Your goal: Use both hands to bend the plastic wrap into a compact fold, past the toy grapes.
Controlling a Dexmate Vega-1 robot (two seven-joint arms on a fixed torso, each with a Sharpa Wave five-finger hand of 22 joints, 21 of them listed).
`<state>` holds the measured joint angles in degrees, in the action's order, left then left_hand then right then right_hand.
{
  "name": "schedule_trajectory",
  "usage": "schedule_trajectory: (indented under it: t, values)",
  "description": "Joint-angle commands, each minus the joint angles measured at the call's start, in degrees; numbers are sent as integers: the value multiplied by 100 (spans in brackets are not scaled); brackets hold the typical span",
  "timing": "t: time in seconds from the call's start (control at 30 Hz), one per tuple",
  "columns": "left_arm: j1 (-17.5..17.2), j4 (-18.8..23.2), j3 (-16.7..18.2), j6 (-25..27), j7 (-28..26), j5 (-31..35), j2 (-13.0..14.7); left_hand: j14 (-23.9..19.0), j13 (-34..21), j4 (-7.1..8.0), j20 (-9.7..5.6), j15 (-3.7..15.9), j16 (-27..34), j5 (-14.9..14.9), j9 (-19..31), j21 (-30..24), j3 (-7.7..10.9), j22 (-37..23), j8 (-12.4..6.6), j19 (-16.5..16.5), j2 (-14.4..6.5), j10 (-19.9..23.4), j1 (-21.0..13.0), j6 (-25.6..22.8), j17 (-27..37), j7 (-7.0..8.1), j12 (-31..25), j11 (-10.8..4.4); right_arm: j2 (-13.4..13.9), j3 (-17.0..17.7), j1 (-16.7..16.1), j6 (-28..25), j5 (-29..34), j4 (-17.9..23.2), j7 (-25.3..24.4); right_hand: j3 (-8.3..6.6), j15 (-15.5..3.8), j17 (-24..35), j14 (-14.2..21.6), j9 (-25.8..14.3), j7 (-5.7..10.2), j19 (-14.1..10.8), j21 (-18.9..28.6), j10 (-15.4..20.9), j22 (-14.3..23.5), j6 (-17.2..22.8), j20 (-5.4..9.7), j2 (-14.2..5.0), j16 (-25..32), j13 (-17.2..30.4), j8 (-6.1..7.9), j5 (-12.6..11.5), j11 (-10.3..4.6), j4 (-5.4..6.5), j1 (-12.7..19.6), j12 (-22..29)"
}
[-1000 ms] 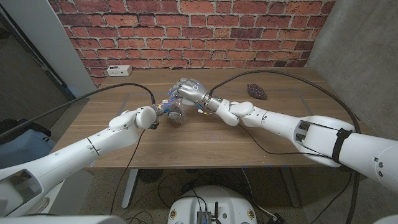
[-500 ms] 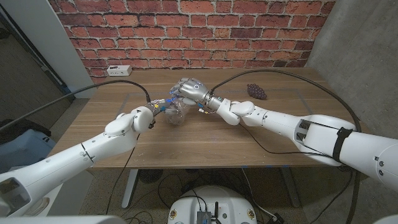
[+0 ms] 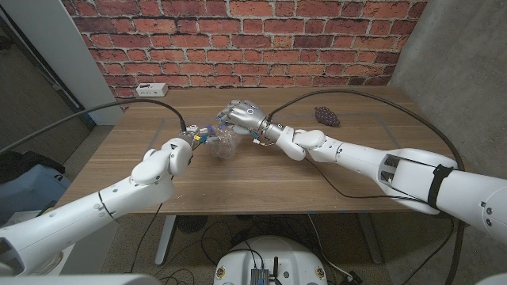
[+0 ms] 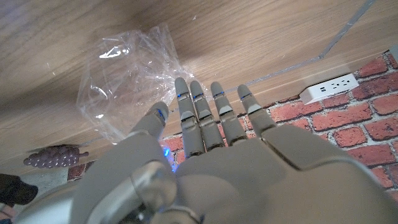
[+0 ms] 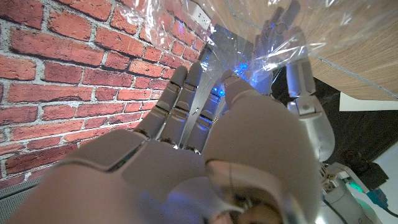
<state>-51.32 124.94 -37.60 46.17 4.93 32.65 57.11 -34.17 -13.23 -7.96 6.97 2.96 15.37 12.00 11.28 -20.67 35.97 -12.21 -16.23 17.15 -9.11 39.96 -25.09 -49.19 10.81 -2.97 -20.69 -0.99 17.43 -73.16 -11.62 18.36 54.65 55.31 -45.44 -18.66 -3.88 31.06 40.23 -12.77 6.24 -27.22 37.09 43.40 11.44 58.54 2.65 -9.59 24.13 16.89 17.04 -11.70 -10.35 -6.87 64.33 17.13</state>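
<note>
Near the middle of the worktop (image 3: 238,170), toward its far side, the wrap (image 3: 225,142) sits crumpled between my two hands. My left hand (image 3: 196,135) is at its left edge, fingers (image 4: 202,115) straight and close together, tips at the wrap; I cannot tell whether they grip it. My right hand (image 3: 245,115) arches over the wrap's top, fingers curved onto it. Far right lie the grapes (image 3: 326,115), well apart from the wrap.
</note>
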Motion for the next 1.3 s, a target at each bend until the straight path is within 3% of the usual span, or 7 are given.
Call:
schedule_trajectory:
  t: [0.03, 0.3, 0.57, 0.8, 1.07, 1.3]
  values:
    - [-1605, 545, 1140, -350, -2028, -373, 195, -849, -195, -93, -107, 137, 404, 83, 195, -334, 175, -98, -366, 518, -110, 754, -146, -851, 213, -29, -292, 102, -119, 19, -36, -21, 9, -16, 129, 18, -950, 17, 74, -14, -16, 15, 43, 16, 19, 52, 318, 33, -34, 15, 0, -19, -10, -5, 29, -17]
    - [-2242, 573, 1656, -892, -2800, -579, 261, -994, -283, -152, -133, 154, 517, 101, 276, -448, 226, -152, -477, 621, -71, 949, -239, -952, 296, -31, -383, 78, -253, -32, -34, 2, -27, -103, 175, 30, -950, 16, 88, -13, -16, 8, 66, 29, 16, 62, 305, 29, -47, 14, -5, -20, 13, -3, 29, -27]
    - [-2901, 427, 2369, -2130, -3327, -1108, 335, -1014, -325, -136, -133, 147, 533, 99, 311, -474, 233, -163, -514, 612, -44, 976, -227, -963, 319, -22, -400, 73, -362, -99, -37, -18, -51, -163, 281, 45, -948, -1, 70, -12, -8, 17, 93, 22, 13, 61, 308, 34, -95, 18, -18, -19, 8, -1, 26, -50]
    - [-3322, 346, 2821, -2918, -3563, -1277, 210, -1040, -364, -127, -148, 159, 550, 96, 344, -498, 238, -173, -547, 604, -23, 983, -218, -971, 338, -26, -408, 73, -620, -191, 11, 86, -142, -541, 222, 55, -943, -31, 24, -11, 8, 50, 102, -2, 9, 46, 325, 42, -159, 13, -36, -22, -31, 4, 18, -80]
    - [-3467, 402, 2954, -2938, -3410, -1086, 38, -981, -408, -104, -153, 162, 505, 99, 379, -515, 263, -184, -545, 566, -3, 912, -183, -888, 326, -21, -383, 72, -963, -195, 80, 192, -494, -1100, 183, 66, -943, -65, -6, -10, 23, 34, 142, -14, 5, 63, 305, 44, -228, 0, -47, -28, -5, 1, 26, -116]
    - [-3478, 405, 3007, -2986, -3242, -990, -98, -937, -451, -82, -152, 180, 474, 99, 411, -510, 272, -191, -540, 472, 14, 830, -141, -810, 320, -29, -352, 68, -1288, -124, 118, 291, -1013, -1711, 336, 82, -925, -133, -71, -12, -11, 20, 191, -214, -9, 8, 193, 42, -347, -26, -91, -24, 57, 25, -9, -246]
